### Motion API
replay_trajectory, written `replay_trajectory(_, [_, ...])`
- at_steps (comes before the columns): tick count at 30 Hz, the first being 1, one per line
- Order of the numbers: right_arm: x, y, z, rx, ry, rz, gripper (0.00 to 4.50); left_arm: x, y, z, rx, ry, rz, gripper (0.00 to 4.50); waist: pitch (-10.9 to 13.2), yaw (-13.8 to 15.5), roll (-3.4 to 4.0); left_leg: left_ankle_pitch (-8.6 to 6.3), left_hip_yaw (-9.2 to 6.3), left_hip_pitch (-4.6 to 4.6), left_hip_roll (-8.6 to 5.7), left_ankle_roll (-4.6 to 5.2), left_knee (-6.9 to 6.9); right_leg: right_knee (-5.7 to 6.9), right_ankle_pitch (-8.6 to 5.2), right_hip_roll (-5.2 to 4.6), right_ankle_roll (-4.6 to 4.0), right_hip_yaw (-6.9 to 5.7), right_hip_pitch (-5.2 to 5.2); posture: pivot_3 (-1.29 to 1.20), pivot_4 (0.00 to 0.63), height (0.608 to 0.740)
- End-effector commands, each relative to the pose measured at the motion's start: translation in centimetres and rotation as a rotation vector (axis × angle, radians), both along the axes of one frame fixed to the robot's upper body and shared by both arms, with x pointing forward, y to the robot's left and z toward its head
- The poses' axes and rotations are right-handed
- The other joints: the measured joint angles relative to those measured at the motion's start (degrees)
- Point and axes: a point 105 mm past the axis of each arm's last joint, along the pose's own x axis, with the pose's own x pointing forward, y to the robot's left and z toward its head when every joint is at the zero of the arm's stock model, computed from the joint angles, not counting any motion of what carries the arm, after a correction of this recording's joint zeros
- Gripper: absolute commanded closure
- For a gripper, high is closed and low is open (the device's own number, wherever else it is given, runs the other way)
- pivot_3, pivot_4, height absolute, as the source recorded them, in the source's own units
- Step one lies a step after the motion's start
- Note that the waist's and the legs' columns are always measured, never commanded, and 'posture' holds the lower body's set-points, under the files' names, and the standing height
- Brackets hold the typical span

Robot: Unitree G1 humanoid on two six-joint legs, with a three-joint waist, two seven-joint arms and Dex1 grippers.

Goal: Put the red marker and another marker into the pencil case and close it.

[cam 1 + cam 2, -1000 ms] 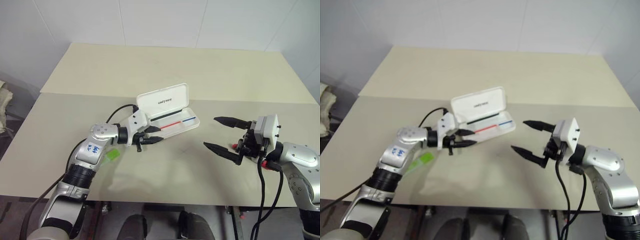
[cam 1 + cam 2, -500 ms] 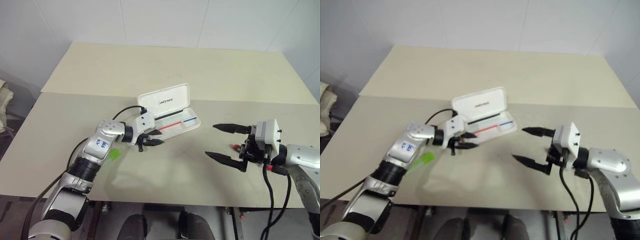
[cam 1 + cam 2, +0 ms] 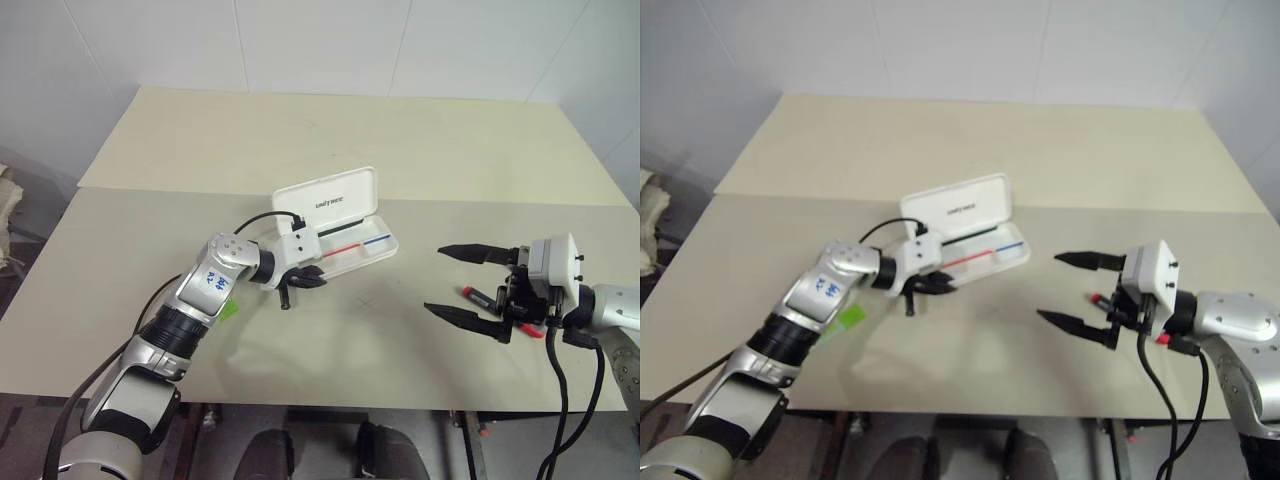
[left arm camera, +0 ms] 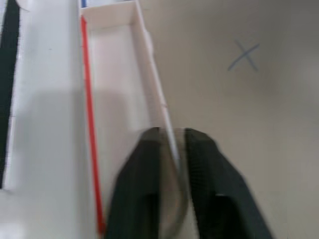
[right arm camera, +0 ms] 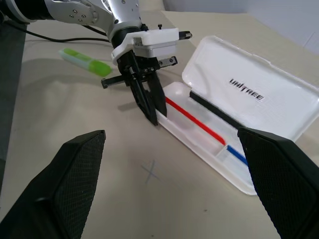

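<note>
The pencil case lies open near the middle of the worktop, its lid raised toward the far side with the dark lettering facing the robot, and a thin red-and-blue line runs along the inside of the tray. The left gripper is at the near left end of the tray, with its fingers closed on the tray's front wall; in the left wrist view, one black finger sits inside the tray and the other outside, with the thin white wall between them. The green marker lies on the worktop on the robot's left, partly hidden behind the left forearm and well apart from the case. The right gripper is to the right of the case, with its fingers spread wide and nothing between them. The red marker lies on the worktop just behind that gripper, partly hidden by it.
</note>
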Motion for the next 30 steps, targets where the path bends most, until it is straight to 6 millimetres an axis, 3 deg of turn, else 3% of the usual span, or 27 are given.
replay_trajectory(1, [-0.4, 0.3, 2.0, -0.009, -0.075, 0.027, 0.0, 0.0, 0.1, -1.1, 0.051, 0.012, 0.0, 4.49, 0.0, 0.1, -0.01, 0.0, 0.0, 0.0, 0.0, 0.0, 0.0, 0.0, 0.0, 0.0, 0.0, 0.0, 0.0, 0.0, 0.15, 0.74])
replay_trajectory(9, [0.1, 0.6, 2.3, -0.011, -0.081, 0.035, 0.0, -0.1, -1.0, 0.8, -0.075, -0.029, -0.047, 4.49, 0.0, 0.8, -0.02, 0.01, -0.02, -0.02, -0.01, 0.02, 0.07, 0.02, 0.0, -0.01, 0.0, -0.01, 0.03, 0.0, 0.15, 0.74])
replay_trajectory(17, [0.5, 0.6, 2.1, -0.003, -0.068, 0.039, 0.0, -2.5, -0.7, 2.1, -0.088, -0.041, -0.254, 4.49, 0.0, 1.2, -0.01, 0.01, 0.0, -0.08, -0.01, 0.02, 0.04, -0.01, 0.0, -0.01, 0.0, -0.04, -0.03, 0.0, 0.15, 0.74])
replay_trajectory(30, [0.0, 1.0, 2.1, 0.013, -0.067, 0.04, 0.0, -5.3, -3.6, 0.2, -0.009, -0.019, -0.458, 4.49, 0.0, 1.4, -0.02, 0.01, 0.0, -0.11, -0.01, 0.02, 0.06, -0.03, 0.0, 0.0, 0.0, -0.05, -0.03, 0.0, 0.15, 0.74])
